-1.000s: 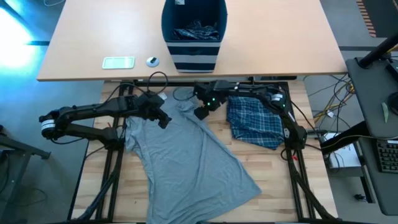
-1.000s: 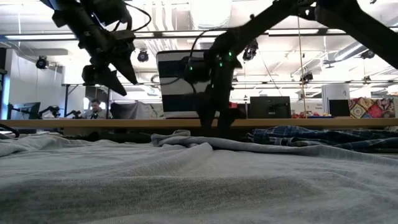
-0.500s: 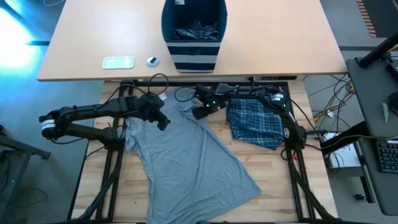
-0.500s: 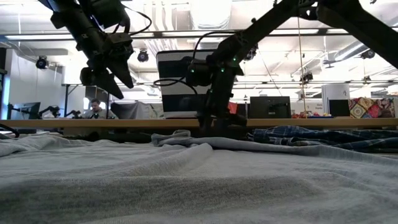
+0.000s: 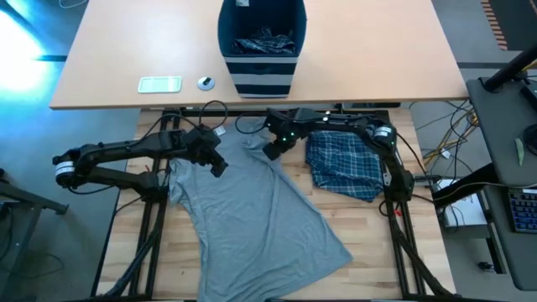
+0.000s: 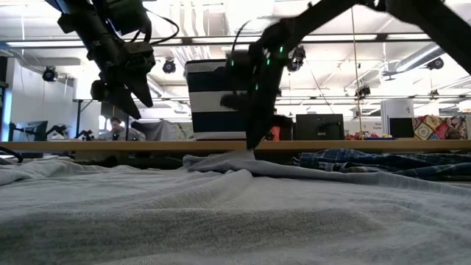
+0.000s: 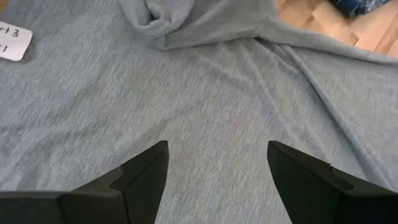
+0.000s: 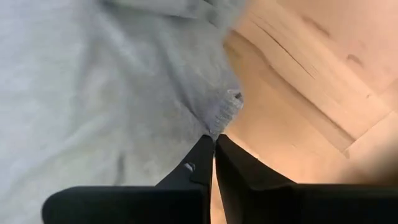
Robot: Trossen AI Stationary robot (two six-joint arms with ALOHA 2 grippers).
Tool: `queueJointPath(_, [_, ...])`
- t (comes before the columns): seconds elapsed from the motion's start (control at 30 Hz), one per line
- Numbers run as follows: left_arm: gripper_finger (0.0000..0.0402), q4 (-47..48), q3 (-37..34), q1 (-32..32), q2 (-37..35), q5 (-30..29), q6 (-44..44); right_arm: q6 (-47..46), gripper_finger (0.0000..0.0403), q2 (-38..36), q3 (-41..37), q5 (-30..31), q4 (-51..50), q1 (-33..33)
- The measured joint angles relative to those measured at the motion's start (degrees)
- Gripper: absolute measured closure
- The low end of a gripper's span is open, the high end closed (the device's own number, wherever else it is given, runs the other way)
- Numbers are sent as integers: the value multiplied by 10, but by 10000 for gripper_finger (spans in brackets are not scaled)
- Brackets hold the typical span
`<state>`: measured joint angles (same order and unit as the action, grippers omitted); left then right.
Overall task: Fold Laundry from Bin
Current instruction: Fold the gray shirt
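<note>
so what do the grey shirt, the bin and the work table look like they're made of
Grey T-shirt: soft matte knit, probably cotton jersey; it drapes in loose wrinkles and shows a fine heathered texture up close.
Bin: looks like navy fabric with pale stripes, soft-sided.
Work table: light wood, seemingly butcher-block planks, with visible grain and seams.

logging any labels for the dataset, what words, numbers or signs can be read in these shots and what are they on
"+3" over a cut-off "1": white tag lying on the grey T-shirt, left wrist view; its start is cropped by the picture's edge.
Small white label at the bin rim, high view: too small to read.
Pale card on the desk: no readable text.
Nothing else legible.
</note>
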<state>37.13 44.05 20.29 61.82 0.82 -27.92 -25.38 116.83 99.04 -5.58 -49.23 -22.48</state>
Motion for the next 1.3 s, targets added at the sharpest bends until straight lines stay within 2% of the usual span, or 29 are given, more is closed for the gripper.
queueJointPath(0.23, [145,-1,0,5,-2,-19,0,84,394,-46,1,-31,30,64])
queueJointPath(0.53, [145,23,21,17,-8,-20,3,70,385,22,2,-52,170,176])
queueJointPath(0.63, [145,32,32,17,-9,-26,9,36,355,32,17,-60,134,193])
queueJointPath(0.73, [145,26,35,17,-8,-29,12,14,307,22,32,-58,65,199])
queueJointPath(0.87, [145,-1,35,17,2,-25,20,-11,244,-26,34,-2,-80,215])
queueJointPath(0.97, [145,-47,35,17,21,3,27,-44,208,-82,-13,18,-142,235])
queueJointPath(1.07, [145,-99,41,20,58,14,38,-108,186,-150,-98,37,-128,262])
queueJointPath(1.3, [146,-206,100,38,237,4,88,-289,181,-298,-274,70,-47,312])
